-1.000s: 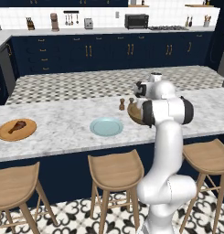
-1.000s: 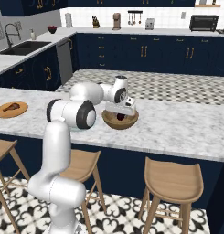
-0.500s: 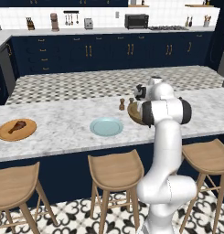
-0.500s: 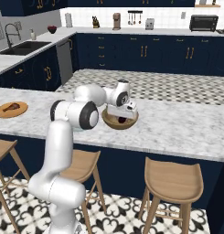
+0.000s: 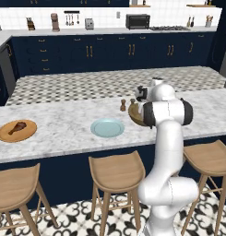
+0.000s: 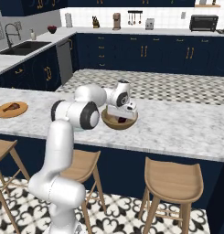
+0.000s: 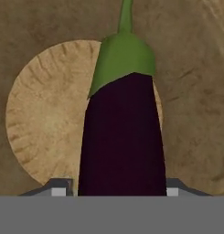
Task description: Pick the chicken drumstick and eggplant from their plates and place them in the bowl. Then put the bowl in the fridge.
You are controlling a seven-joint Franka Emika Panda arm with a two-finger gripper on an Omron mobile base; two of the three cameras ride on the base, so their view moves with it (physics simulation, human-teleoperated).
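purple eggplant [image 7: 120, 137] in wooden bowl [image 6: 119, 122] on counter [image 5: 63, 129], between pincer [image 6: 122, 115] tips; grip state cannot tell | drumstick [image 5: 16, 127] on wooden plate [image 5: 16, 131], not yet moved | blue plate [image 5: 107, 127] bare | fridge step left

Navy cabinets [image 5: 110, 50]; patterned floor [image 5: 110, 83]; wooden stools [image 5: 115, 173]
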